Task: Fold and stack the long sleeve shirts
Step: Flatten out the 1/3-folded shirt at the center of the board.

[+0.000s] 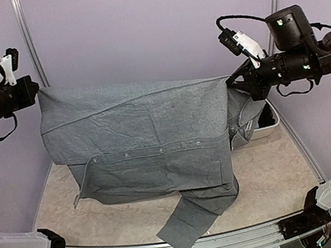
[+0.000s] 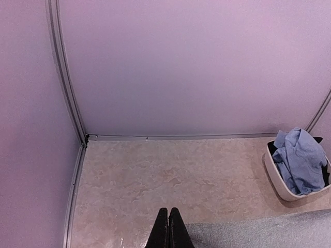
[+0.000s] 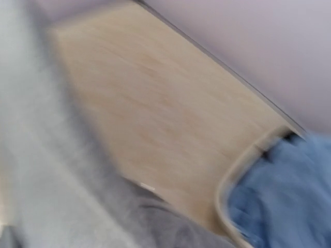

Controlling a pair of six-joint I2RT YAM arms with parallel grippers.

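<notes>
Grey shirt (image 1: 141, 127): hung between both grippers over the table (image 1: 272, 170); hem and one sleeve trail toward the near edge; creased, buttons showing
Long axis: left to right, gripper to gripper
Left gripper (image 1: 34, 90): pinched tight on the left top corner
Right gripper (image 1: 234, 82): clamped on the right corner, near the collar
Blue shirt (image 2: 300, 160): bunched in the basin (image 2: 276, 181); nearer the right arm

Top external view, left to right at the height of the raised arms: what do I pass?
left gripper → grey shirt → right gripper
</notes>
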